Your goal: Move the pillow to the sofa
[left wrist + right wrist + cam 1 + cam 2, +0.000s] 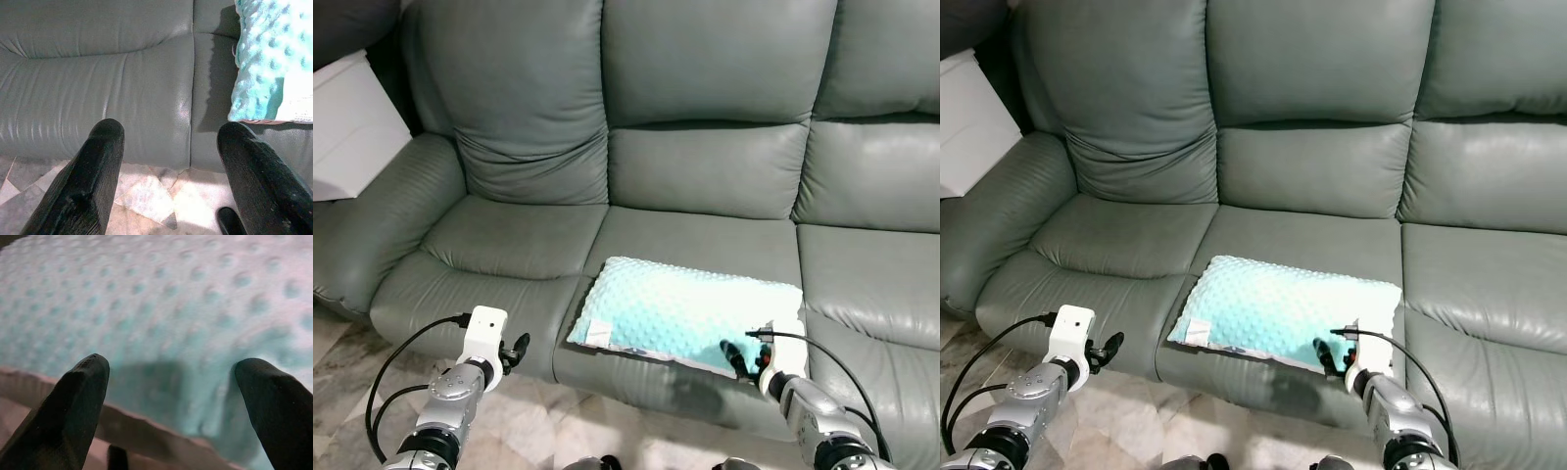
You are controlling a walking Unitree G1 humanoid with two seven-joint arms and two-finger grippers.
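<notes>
nearest me, just off the front edge of the pillow (690, 315), my right tool (181, 396) hangs with its two black fingers (73, 411) spread wide apart, the dotted teal cover and its pale trim directly ahead between them and nothing gripped. i judge that fits a release: the pillow lies flat on the middle seat of the sofa (705, 127), so the move looks as good as done, and splayed fingers let me draw away without dragging the fabric. my left tool (166, 176) sits higher, to the left of the pillow and apart from it, fingers also spread and empty, pointing at the front of the left seat cushion and the seam beside the pillow's corner; it has no part in holding anything. under both tools is pale marbled floor (524, 421), with black cables looping from my wrists. a small label shows at the pillow's front left corner. beyond the pillow rise the sofa's backrests, and far left of it, past the armrest, stands a white box-like thing (347, 122). nothing blocks a straight pull-back; only the pillow's front edge, which slightly overhangs the seat, could be nudged.
</notes>
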